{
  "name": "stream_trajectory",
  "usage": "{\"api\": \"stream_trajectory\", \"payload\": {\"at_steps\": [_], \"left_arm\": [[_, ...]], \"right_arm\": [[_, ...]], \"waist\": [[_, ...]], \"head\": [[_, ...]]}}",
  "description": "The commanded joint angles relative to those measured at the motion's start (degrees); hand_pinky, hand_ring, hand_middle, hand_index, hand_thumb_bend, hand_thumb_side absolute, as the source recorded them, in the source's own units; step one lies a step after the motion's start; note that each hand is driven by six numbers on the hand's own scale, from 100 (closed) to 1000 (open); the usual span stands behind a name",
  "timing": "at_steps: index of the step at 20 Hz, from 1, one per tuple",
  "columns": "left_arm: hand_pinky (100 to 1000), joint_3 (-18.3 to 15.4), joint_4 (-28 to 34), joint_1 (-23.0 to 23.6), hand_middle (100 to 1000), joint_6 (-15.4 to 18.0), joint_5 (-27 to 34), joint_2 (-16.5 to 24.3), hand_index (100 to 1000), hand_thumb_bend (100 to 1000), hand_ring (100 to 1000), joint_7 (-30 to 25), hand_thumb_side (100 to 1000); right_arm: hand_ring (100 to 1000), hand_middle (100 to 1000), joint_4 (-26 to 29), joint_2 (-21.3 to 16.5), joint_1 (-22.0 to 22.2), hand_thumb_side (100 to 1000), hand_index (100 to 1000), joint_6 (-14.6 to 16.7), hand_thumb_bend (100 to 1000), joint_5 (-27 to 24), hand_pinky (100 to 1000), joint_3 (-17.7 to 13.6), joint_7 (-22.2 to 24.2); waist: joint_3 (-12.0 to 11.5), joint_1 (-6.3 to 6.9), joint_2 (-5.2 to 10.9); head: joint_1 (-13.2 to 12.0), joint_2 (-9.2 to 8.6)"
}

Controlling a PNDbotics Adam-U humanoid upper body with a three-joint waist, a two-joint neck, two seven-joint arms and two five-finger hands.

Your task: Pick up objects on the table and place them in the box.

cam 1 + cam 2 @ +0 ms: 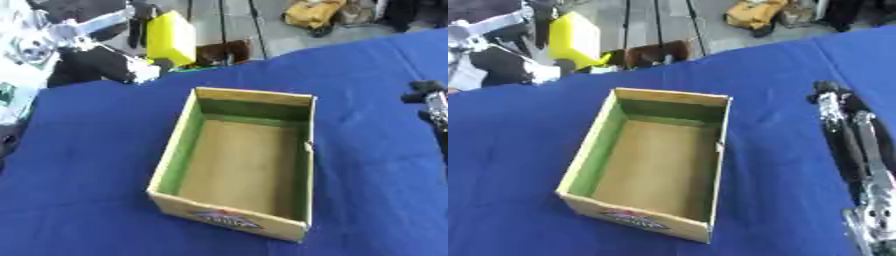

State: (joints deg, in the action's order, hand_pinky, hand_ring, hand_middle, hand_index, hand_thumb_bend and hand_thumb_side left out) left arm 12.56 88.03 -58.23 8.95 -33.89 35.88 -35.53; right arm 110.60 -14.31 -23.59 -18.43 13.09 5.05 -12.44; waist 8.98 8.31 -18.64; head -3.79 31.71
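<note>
An open cardboard box [171,150] with green inner walls and a bare brown floor stands in the middle of the blue table, and nothing lies inside it. My left hand [131,30] is raised at the far left, beyond the box's far left corner. Its dark fingers are curled round a bright yellow block [171,37], which hangs tilted above the table's far edge. At the right edge my right hand [846,130] is raised with short dark fingers pointing left, holding nothing, a little right of the box.
The blue cloth [87,150] covers the whole table around the box. Beyond the far edge lie grey floor, a brown object [223,52] and a yellow-orange bag [315,15]. White and black clutter [22,55] sits at the far left.
</note>
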Motion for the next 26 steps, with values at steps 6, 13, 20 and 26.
{"api": "stream_trajectory", "payload": {"at_steps": [6, 13, 20, 26], "left_arm": [[132, 2.7, -1.6, -3.2, 446, 0.3, 0.1, -3.7, 542, 100, 462, -3.3, 543], [148, 4.9, -4.1, -3.1, 449, 2.3, -8.2, -7.0, 539, 100, 465, -2.7, 540], [178, 6.2, -5.2, -2.5, 455, 4.4, -17.7, -10.2, 542, 100, 472, -0.9, 538], [193, 7.1, -7.7, -1.9, 465, 5.9, -21.8, -11.7, 553, 100, 480, -0.5, 542]], "right_arm": [[1000, 712, 1.5, 0.3, -0.7, 960, 853, 0.1, 100, 0.8, 927, 0.0, -0.4], [1000, 710, 1.3, 0.3, -0.8, 960, 852, -0.3, 100, 0.9, 926, -0.5, -1.2], [1000, 710, 0.4, 0.5, -0.7, 963, 851, -0.4, 100, 1.0, 926, -0.9, -2.0], [1000, 710, 0.3, 0.4, -0.7, 965, 850, -0.4, 100, 0.9, 926, -1.0, -2.2]], "waist": [[0.2, -0.48, 1.5], [0.1, -0.63, 1.0], [-0.3, -0.79, 0.39], [-0.1, -0.61, 0.05]], "head": [[0.1, 0.15], [0.1, -0.63], [-0.2, -1.49], [-0.2, -1.96]]}}
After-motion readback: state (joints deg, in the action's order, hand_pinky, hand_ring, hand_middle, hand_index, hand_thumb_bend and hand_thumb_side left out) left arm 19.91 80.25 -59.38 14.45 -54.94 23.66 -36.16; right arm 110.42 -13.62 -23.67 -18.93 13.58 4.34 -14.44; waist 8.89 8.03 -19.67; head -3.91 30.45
